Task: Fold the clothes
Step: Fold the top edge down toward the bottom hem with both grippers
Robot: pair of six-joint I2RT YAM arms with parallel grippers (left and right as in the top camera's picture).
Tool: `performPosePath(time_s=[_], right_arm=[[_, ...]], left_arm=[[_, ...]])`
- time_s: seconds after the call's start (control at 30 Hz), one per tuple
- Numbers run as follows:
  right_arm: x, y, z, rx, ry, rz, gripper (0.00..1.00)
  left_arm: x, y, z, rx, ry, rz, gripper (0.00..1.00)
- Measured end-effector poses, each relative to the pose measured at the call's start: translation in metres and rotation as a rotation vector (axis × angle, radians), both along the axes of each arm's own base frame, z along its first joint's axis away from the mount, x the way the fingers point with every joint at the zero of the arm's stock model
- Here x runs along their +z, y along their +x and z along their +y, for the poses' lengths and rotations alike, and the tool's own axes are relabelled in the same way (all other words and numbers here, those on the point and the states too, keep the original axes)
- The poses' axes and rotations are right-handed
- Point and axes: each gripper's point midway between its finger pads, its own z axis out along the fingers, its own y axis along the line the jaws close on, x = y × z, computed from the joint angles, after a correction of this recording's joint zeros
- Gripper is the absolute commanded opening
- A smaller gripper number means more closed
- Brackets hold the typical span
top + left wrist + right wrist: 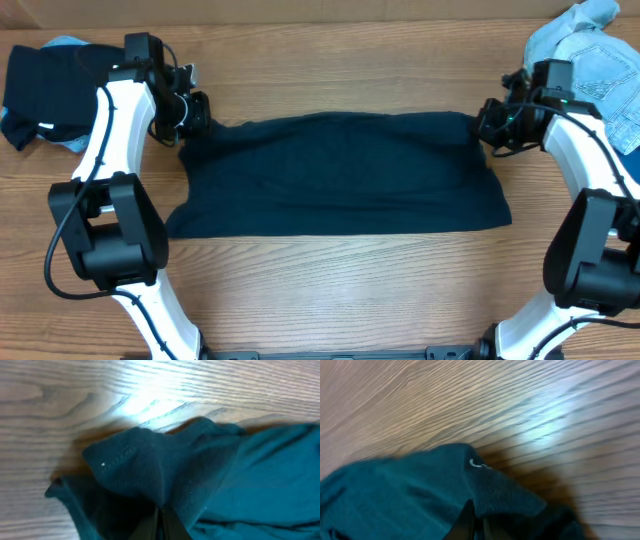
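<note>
Two white-and-black arms rise from the frame's bottom corners: the left arm [112, 135] at left, the right arm [585, 165] at right. Their wrists turn inward. The left gripper [192, 117], upper left, and right gripper [487, 125], upper right, each pinch a top corner of the dark navy shirt [340, 175]. In the wrist views the fingertips [172, 527] meet at bottom centre.

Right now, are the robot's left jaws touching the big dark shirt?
Touching. The left wrist view shows it: a corner of the dark shirt is bunched up and pinched in the left gripper, with the jaws closed on the fabric.
</note>
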Motion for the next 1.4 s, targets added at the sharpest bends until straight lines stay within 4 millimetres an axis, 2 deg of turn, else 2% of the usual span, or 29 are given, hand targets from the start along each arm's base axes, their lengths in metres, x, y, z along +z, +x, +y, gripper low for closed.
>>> performPosePath(time_s=[0.2,0.43,0.53,0.8,0.93,1.07,1.1,1.17,1.23,1.33,1.4], right_arm=[[-0.003,-0.011,-0.027,-0.066,0.013,0.038,0.04],[-0.006,-0.021,-0.018,-0.052,0.033,0.086,0.04],[-0.009,-0.029,-0.015,-0.052,0.042,0.123,0.07],[-0.005,-0.037,-0.014,-0.055,0.047,0.146,0.13],[0.000,-0.045,-0.014,-0.060,0.041,0.168,0.13],[-0.003,-0.054,-0.017,-0.069,0.019,0.207,0.13],[-0.004,-0.056,-0.018,-0.071,0.011,0.219,0.14],[-0.005,-0.059,-0.018,-0.073,0.006,0.231,0.24],[-0.006,-0.061,-0.020,-0.075,-0.004,0.241,0.27],[-0.008,-0.064,-0.023,-0.087,-0.021,0.258,0.38],[-0.008,-0.066,-0.027,-0.093,-0.031,0.265,0.39]], left_arm=[[-0.002,-0.012,0.017,0.029,0.004,0.047,0.04],[-0.003,-0.029,0.021,0.011,0.007,0.104,0.04],[-0.004,-0.037,0.021,0.006,0.007,0.135,0.04],[-0.004,-0.062,0.018,-0.014,0.002,0.237,0.04],[-0.004,-0.069,0.017,-0.024,0.000,0.263,0.04],[-0.003,-0.077,0.016,-0.025,-0.006,0.297,0.04],[-0.003,-0.081,0.015,-0.025,-0.008,0.311,0.04],[-0.002,-0.085,0.014,-0.026,-0.012,0.330,0.04],[-0.001,-0.089,0.014,-0.026,-0.015,0.345,0.04],[0.000,-0.095,0.013,-0.027,-0.019,0.370,0.04],[0.001,-0.101,0.012,-0.028,-0.024,0.396,0.04]])
